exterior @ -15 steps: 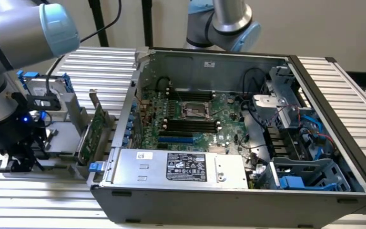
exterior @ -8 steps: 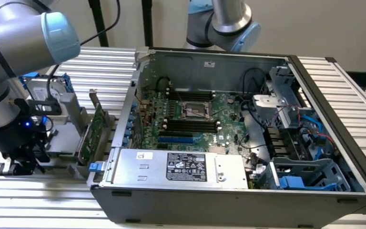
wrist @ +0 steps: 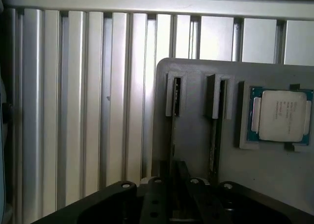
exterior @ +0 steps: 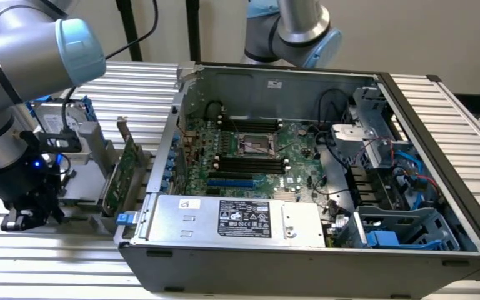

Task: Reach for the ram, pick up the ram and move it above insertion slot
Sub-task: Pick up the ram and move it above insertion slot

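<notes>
A slatted metal surface (exterior: 440, 112) carries an open computer case (exterior: 249, 275) lying on its side, with the motherboard facing up. At the exterior view's left, a grey and pale blue robot arm (exterior: 15, 62) bends down beside the case. Its dark gripper (exterior: 33, 219) hangs low over the surface, at the end of a grey holder (wrist: 274, 175) that stands between it and the case.

From the wrist view, the holder is a flat grey block with two narrow upright slots side by side. The ram (wrist: 172, 153) stands in one slot, seen edge-on as a thin dark line, directly in line with the middle of the gripper body. A second thin board (wrist: 214, 150) stands in the neighbouring slot, just beside it. A square processor chip (wrist: 280, 115) sits in a recess further along the holder.

Whether the fingers are spread or already pinching the ram I cannot tell; dark gripper parts hide them.

The step in hand looks like the grasp itself. To do it well, the fingers should sit centred on the ram's length, one on each flat face, so the stick does not tip. They should stay square to the slot and clear of the neighbouring board. The black insertion slot (exterior: 249, 165) rows lie inside the case, well apart from the gripper.
</notes>
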You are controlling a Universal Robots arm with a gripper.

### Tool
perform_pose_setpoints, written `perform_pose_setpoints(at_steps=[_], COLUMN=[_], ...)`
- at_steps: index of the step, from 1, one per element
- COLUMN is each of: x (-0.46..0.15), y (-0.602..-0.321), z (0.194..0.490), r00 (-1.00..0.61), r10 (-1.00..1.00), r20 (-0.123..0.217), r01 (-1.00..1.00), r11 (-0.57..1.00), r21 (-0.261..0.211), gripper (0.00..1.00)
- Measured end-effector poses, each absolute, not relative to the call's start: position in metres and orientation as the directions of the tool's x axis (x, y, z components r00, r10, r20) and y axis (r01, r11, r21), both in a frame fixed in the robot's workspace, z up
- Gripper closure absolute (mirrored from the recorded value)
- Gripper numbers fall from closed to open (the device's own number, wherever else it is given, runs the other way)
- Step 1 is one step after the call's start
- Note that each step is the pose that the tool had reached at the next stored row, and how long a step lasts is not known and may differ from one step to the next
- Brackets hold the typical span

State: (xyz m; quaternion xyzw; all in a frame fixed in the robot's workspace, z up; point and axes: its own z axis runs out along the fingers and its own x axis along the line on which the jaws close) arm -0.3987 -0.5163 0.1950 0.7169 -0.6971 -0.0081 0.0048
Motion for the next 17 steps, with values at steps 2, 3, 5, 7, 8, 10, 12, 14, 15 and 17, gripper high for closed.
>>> perform_pose_setpoints(at_steps=[2, 3, 5, 7, 8, 10, 12, 14, 15, 17], x=[-0.399, -0.399, -0.399, -0.399, -0.399, -0.398, -0.398, -0.398, -0.398, -0.398], y=[-0.516, -0.516, -0.516, -0.516, -0.516, -0.516, -0.516, -0.516, -0.516, -0.516], z=[0.195, 0.195, 0.195, 0.197, 0.199, 0.206, 0.216, 0.225, 0.229, 0.238], r00=[0.028, 0.028, 0.028, 0.028, 0.028, 0.028, 0.028, 0.028, 0.028, 0.028], r10=[-1.0, -1.0, -1.0, -1.0, -1.0, -1.0, -1.0, -1.0, -1.0, -1.0], r20=[-0.005, -0.005, -0.005, -0.005, -0.005, -0.005, -0.005, -0.005, -0.005, -0.005], r01=[-0.999, -0.999, -0.999, -0.999, -0.999, -0.999, -0.999, -0.999, -0.999, -0.999], r11=[-0.028, -0.028, -0.028, -0.028, -0.028, -0.028, -0.028, -0.028, -0.028, -0.028], r21=[0.018, 0.018, 0.018, 0.019, 0.019, 0.02, 0.021, 0.022, 0.022, 0.022], gripper=[0.86, 0.86, 0.86, 0.86, 0.86, 0.86, 0.86, 0.86, 0.86, 0.86])
